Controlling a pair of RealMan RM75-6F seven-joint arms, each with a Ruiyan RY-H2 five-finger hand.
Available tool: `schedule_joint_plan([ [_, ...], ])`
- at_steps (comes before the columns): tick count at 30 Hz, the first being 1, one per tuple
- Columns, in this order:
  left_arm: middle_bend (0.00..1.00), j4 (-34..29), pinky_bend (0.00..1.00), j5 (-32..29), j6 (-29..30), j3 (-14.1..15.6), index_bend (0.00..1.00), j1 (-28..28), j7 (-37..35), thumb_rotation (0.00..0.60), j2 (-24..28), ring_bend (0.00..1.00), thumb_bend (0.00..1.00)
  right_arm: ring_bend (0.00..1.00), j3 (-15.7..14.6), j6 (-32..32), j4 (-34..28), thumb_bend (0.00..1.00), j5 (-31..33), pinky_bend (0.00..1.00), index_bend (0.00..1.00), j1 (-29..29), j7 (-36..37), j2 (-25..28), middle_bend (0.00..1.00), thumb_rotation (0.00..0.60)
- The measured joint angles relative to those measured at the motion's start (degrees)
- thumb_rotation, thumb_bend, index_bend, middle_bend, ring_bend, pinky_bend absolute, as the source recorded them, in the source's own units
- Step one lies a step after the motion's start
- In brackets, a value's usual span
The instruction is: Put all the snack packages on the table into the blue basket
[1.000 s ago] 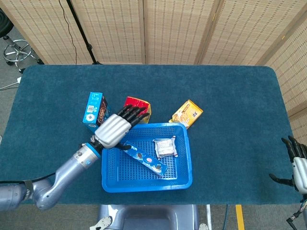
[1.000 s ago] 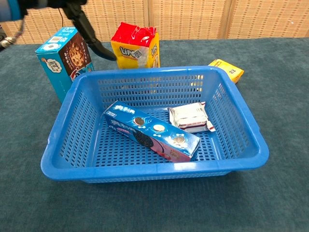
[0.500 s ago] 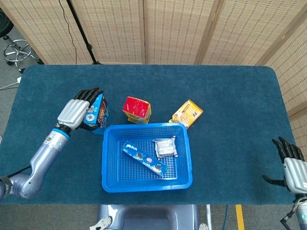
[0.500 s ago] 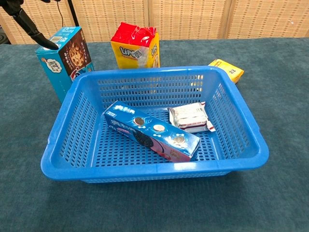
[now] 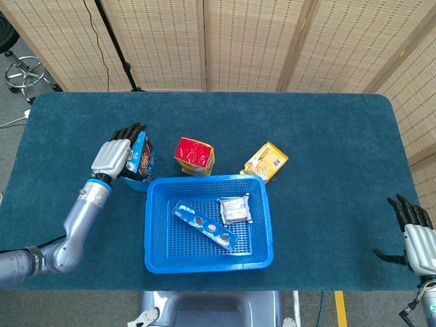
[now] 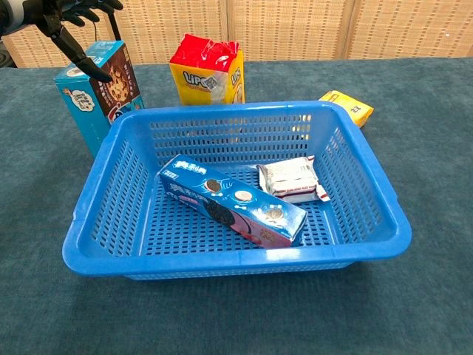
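The blue basket [image 5: 155,255] [image 6: 355,159] stands at the table's near middle. In it lie a long blue cookie box [image 5: 204,224] [image 6: 233,200] and a white wrapped packet [image 5: 235,209] [image 6: 290,180]. Behind its left corner an upright blue cookie box [image 5: 142,161] [image 6: 100,95] stands on the table. My left hand [image 5: 114,154] [image 6: 65,21] is over the top of that box from the left, fingers spread and reaching its top edge, holding nothing. A red and yellow bag [image 5: 194,155] [image 6: 207,69] and a yellow packet [image 5: 266,161] [image 6: 347,106] lie behind the basket. My right hand [image 5: 413,233] hangs open over the table's right front corner.
The dark blue table cloth [image 5: 327,143] runs wide to the right and back of the basket. Woven screens [image 5: 252,41] stand behind the table. A stool [image 5: 24,71] and a dark stand pole [image 5: 116,44] are at the back left, off the table.
My left hand swung left, away from above the basket's back left corner, to the upright blue box and has settled closer over its top. My right hand sank slightly.
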Motion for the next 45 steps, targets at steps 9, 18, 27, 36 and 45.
schedule_joint_plan([
  [9,0.0,0.42,0.0,-11.0,1.28,-1.73,0.0,-0.34,1.73,0.6,-1.29,0.0,0.04,0.0,0.01,-0.29,0.19,0.0,0.04,0.03,0.0,-0.05,1.56,0.65,0.0,0.6],
  [18,0.0,2.67,0.0,-12.45,-1.36,-3.89,0.0,1.86,-4.59,0.6,-2.72,0.0,0.04,0.0,-0.17,-0.8,0.02,0.0,-0.26,0.03,0.0,0.22,1.56,0.67,0.0,0.6],
  [27,0.01,5.8,0.34,-10.22,0.0,-5.67,0.0,2.47,-7.75,0.6,-7.53,0.08,0.33,0.0,-0.37,-1.3,-0.22,0.0,-0.45,0.04,0.0,0.34,2.52,1.08,0.0,0.6],
  [36,0.41,7.1,0.73,-11.71,6.59,-7.56,0.43,2.18,-5.81,0.6,-11.65,0.52,0.54,0.0,-0.62,-2.05,-0.12,0.0,-0.67,0.05,0.0,0.5,3.89,1.54,0.0,0.6],
  [45,0.48,5.82,0.76,-9.53,10.68,-9.69,0.52,3.1,-5.33,0.6,-12.55,0.56,0.59,0.0,-0.75,-2.17,-0.34,0.0,-0.82,0.05,0.0,0.55,4.12,1.78,0.0,0.6],
])
